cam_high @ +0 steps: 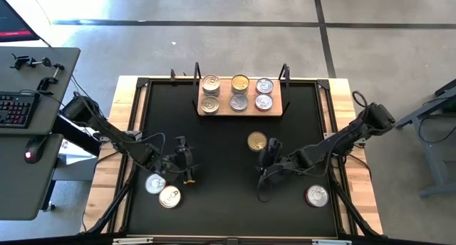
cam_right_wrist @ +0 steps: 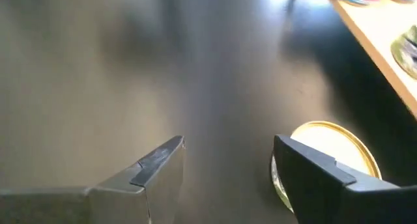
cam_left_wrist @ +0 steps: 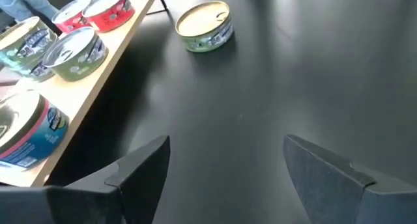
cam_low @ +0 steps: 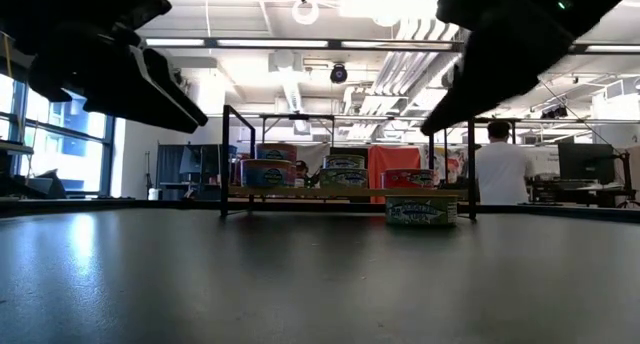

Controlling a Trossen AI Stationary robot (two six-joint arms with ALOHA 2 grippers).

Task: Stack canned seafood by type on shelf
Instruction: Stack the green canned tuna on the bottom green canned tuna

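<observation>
The shelf (cam_high: 242, 110), a light-wood board on a black wire frame, stands at the mat's far middle and carries several tins (cam_high: 239, 101) in two rows. A gold-lidded tin (cam_high: 257, 141) sits on the mat in front of it. My right gripper (cam_right_wrist: 228, 149) hovers open just near of that tin (cam_right_wrist: 329, 149), which lies outside its fingers. My left gripper (cam_left_wrist: 225, 152) is open over bare mat left of centre, pointing toward the gold tin (cam_left_wrist: 204, 25). Two silver-lidded tins (cam_high: 162, 190) lie near my left gripper (cam_high: 187, 159), and a red-sided tin (cam_high: 316, 196) lies at the near right.
The black mat (cam_high: 214, 216) covers most of the wooden table. Bare mat lies between the two grippers and in front of the shelf's left half. A desk with a keyboard (cam_high: 14, 110) stands left of the table. A person (cam_low: 502, 169) stands far behind the shelf.
</observation>
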